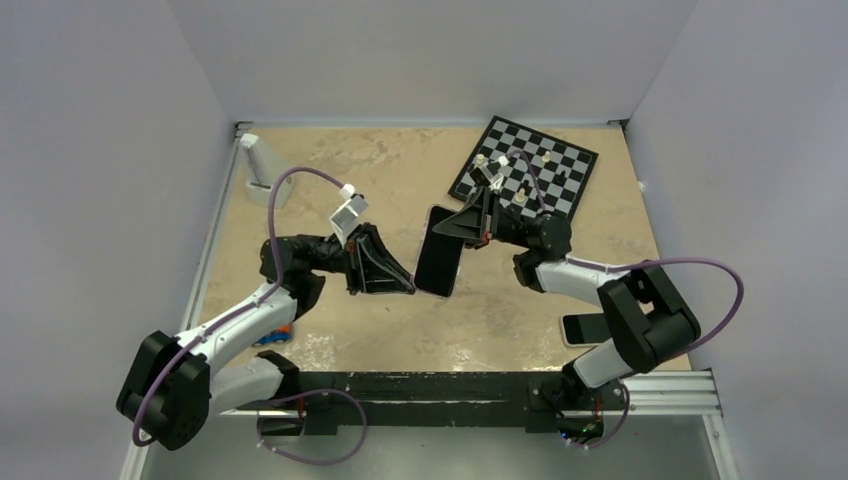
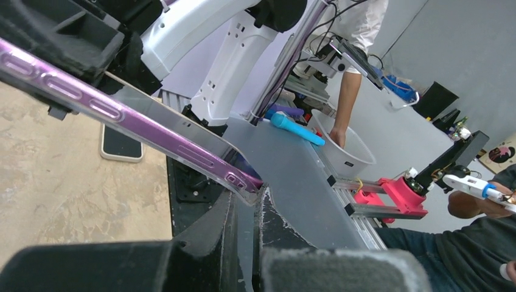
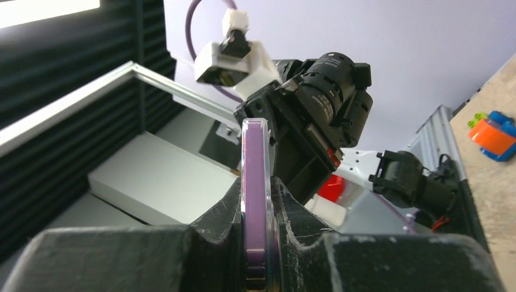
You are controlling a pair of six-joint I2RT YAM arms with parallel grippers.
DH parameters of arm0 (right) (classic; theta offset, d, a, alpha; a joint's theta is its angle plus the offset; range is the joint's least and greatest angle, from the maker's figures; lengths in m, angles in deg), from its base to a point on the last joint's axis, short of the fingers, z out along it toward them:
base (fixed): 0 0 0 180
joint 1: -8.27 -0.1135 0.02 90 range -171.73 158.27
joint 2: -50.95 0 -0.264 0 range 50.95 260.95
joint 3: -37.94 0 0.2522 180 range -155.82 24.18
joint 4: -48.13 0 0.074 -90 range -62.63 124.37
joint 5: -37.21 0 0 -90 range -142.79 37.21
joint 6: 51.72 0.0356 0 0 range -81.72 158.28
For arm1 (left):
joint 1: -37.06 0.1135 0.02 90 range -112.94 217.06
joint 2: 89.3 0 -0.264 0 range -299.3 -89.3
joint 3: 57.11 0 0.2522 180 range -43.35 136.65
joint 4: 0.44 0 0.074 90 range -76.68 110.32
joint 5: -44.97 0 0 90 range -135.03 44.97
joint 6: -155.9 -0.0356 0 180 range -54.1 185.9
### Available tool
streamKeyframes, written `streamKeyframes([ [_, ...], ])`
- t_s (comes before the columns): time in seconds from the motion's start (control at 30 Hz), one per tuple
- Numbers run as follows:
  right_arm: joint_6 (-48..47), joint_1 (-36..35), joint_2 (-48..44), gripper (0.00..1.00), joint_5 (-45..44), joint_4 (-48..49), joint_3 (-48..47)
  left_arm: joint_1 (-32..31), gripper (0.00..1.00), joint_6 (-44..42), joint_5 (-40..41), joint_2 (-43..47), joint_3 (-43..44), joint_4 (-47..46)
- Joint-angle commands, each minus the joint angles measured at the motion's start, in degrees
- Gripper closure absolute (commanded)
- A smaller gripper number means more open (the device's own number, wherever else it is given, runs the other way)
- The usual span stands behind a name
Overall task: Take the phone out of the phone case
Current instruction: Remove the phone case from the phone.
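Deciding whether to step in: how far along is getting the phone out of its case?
Done: the black glossy smartphone, whitish translucent case around it, is held up off the table. In hand: the left gripper pinches its near corner, the right gripper its far end. Remaining: the case wraps the phone's edge, so separating them is all to do.

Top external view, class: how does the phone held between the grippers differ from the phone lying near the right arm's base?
The held phone is clamped by the left gripper and right gripper; the other phone lies on the table untouched. The held phone points away from the arms; the other phone lies crosswise, partly hidden by the right arm. Both have black screens, pale rims.
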Motion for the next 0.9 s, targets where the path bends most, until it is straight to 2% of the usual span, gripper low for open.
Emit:
streamKeyframes([
  [0.0, 4.4, -3.5, 2.7, 1.00, -5.0, 14.0, -1.4, -1.4, 1.00, -11.4, 7.0, 0.7, 2.3, -6.4],
  [0.13, 4.0, -3.8, 2.6, 1.00, -5.7, 13.9, -0.5, -1.4, 1.00, -18.4, 9.7, 3.1, 1.8, 2.5],
  [0.23, 3.7, -3.8, 2.0, 1.00, -6.4, 14.3, 0.6, -1.4, 1.00, -28.2, 14.5, 7.3, 2.3, 19.9],
  [0.33, 1.0, -3.7, 1.1, 1.00, -8.1, 13.0, 1.2, -1.4, 1.00, -35.6, 22.8, 11.2, 3.1, 37.2],
  [0.47, -6.9, -3.4, -2.4, 1.00, -10.3, 4.5, 1.3, -1.4, 1.00, -34.3, 23.3, 14.6, 0.6, 41.2],
  [0.5, -8.6, -3.2, -3.4, 1.00, -11.2, 2.3, 1.4, -1.4, 0.91, -33.2, 23.6, 16.2, -0.5, 41.5],
  [0.6, -14.1, -2.4, -6.7, 1.00, -12.7, -4.7, 0.8, -1.5, 0.56, -29.5, 24.9, 20.3, -4.4, 41.4],
  [0.63, -16.7, -2.2, -7.7, 1.00, -12.8, -7.6, 0.0, -1.5, 0.47, -28.6, 25.0, 21.6, -5.2, 41.5],
  [0.7, -21.7, -2.2, -9.9, 1.00, -12.9, -16.2, -1.7, -1.5, 0.36, -26.5, 24.3, 23.3, -5.9, 41.4],
  [0.87, -30.5, -2.2, -14.4, 1.00, -13.9, -27.1, -3.1, -1.5, 0.16, -21.5, 20.1, 22.5, -3.9, 40.6],
])
